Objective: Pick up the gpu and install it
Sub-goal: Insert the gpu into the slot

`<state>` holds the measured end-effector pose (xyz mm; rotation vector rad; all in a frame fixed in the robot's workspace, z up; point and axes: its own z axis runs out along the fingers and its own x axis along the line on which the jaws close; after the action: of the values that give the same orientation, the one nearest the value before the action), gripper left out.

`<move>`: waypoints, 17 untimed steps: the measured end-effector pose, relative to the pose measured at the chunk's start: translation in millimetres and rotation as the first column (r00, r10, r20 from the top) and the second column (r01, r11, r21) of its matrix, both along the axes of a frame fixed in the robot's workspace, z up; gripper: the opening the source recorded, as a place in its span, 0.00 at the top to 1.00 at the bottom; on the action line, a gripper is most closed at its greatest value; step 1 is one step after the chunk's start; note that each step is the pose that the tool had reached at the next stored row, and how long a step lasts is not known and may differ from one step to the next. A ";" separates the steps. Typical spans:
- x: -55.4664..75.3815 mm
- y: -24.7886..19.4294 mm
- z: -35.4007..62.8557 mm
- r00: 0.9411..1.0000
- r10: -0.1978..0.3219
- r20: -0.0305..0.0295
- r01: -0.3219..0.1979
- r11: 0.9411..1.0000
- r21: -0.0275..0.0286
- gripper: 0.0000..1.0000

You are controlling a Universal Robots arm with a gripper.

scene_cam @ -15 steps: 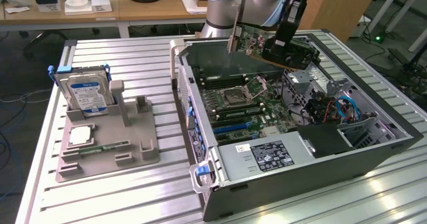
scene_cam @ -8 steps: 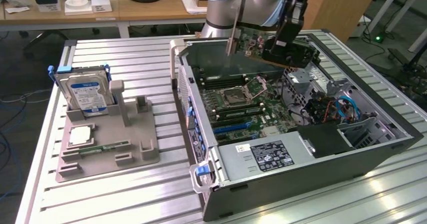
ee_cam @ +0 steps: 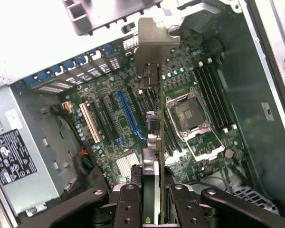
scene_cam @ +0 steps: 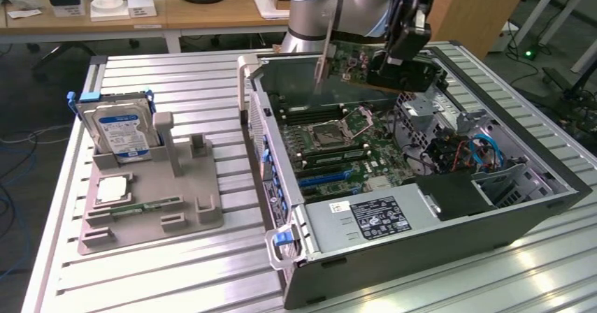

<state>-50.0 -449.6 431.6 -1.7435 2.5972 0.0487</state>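
Note:
My gripper (scene_cam: pixel 393 61) is shut on the gpu (scene_cam: pixel 354 63) and holds it in the air over the far end of the open computer case (scene_cam: pixel 279 152). The card's green circuit face is towards the exterior camera, and its silver end bracket (scene_cam: pixel 322 65) hangs down on the exterior view's left. In the wrist view the gpu (ee_cam: pixel 156 142) is seen edge-on between the two black fingers (ee_cam: pixel 128 204) of the gripper (ee_cam: pixel 154 211), with the bracket (ee_cam: pixel 154 42) farthest from me. Below lie the motherboard (ee_cam: pixel 109 156) and its blue slot (ee_cam: pixel 128 116).
A grey fixture (scene_cam: pixel 182 198) on the exterior view's left holds a silver hard drive (scene_cam: pixel 119 128) and a narrow green memory stick (scene_cam: pixel 145 206). Inside the case are the CPU socket (ee_cam: pixel 190 111), a power supply (scene_cam: pixel 373 219) and blue cables (scene_cam: pixel 485 152).

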 end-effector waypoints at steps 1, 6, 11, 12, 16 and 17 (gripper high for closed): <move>0.0 0.0 0.0 1.000 0.016 0.000 -0.016 1.000 0.000 0.73; 0.0 0.0 -0.1 0.996 0.093 0.000 -0.093 0.996 0.000 0.73; 0.0 0.0 -0.2 0.985 0.173 0.000 -0.173 0.985 0.000 0.73; 0.0 0.0 -0.3 0.981 0.192 0.000 -0.192 0.981 0.000 0.73; 0.0 0.0 -0.4 0.965 0.262 0.000 -0.262 0.965 0.000 0.73; 0.0 0.0 -0.5 0.960 0.279 0.000 -0.279 0.960 0.000 0.73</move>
<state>-50.0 -449.5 431.1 -2.0951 2.3288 0.0512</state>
